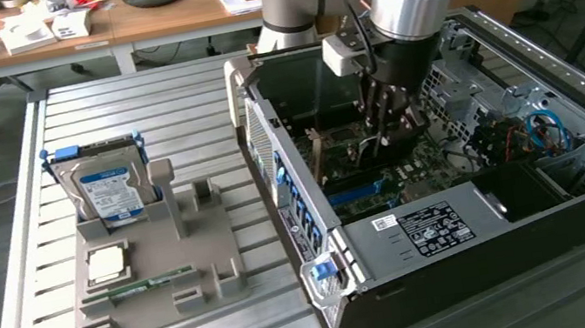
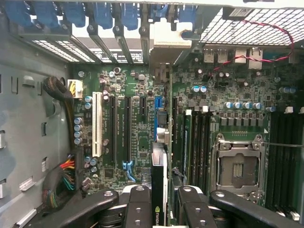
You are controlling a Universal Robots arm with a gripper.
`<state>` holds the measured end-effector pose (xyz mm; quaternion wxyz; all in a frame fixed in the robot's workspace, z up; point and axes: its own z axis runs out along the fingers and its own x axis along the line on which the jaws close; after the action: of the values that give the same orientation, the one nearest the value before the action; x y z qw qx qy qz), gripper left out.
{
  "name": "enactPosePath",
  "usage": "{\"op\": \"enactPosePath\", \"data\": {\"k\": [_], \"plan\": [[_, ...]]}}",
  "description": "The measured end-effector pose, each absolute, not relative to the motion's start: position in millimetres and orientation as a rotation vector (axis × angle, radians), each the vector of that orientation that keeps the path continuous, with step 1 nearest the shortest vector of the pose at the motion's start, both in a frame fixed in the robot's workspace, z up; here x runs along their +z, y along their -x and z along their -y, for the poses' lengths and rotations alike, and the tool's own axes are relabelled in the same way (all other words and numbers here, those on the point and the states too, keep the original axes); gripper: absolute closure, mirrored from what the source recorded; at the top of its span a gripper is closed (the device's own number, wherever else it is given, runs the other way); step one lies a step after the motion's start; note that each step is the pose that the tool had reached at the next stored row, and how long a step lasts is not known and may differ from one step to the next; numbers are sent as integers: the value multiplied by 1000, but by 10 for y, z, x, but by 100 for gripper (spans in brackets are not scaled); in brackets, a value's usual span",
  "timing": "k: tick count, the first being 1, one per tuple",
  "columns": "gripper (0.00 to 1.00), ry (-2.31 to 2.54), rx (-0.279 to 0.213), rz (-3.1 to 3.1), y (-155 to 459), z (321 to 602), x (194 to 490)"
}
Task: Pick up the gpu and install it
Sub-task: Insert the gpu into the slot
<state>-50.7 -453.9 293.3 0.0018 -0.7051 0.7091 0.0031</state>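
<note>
1. My claw (image 1: 393,139) is down inside the open computer case (image 1: 511,209), which lies on its side on the slatted metal surface (image 1: 143,108).
2. The claw is drawn in narrow and grips the gpu (image 2: 159,190). In the wrist view the card stands on edge between my fingers (image 2: 138,209), one on each face.
3. The gpu hangs over the green motherboard (image 2: 137,147) and runs parallel to the long expansion slots (image 2: 115,128). Its far end points toward the case wall with the row of blue clips (image 2: 102,14).
4. I cannot tell whether the card's lower edge touches a slot or sits just above it.
5. The white slot (image 2: 97,123) lies on one side of the card, and the processor socket (image 2: 237,166) lies on the other.
6. In the exterior view, a grey holder (image 1: 213,256) sits on the surface at 9 o'clock from the case, well apart from my claw.
7. A hard drive (image 1: 109,189) with a blue label stands upright at the holder's 11 o'clock corner.
8. At 6 o'clock from the drive a square chip (image 1: 106,264) lies flat, and a green memory stick (image 1: 147,285) lies just beyond it.
</note>
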Motion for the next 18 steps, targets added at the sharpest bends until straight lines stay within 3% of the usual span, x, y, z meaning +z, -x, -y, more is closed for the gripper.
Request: {"op": "enactPosePath", "data": {"k": [18], "plan": [[74, 2211, 10, -2227, 523, 4584, 2851]]}}
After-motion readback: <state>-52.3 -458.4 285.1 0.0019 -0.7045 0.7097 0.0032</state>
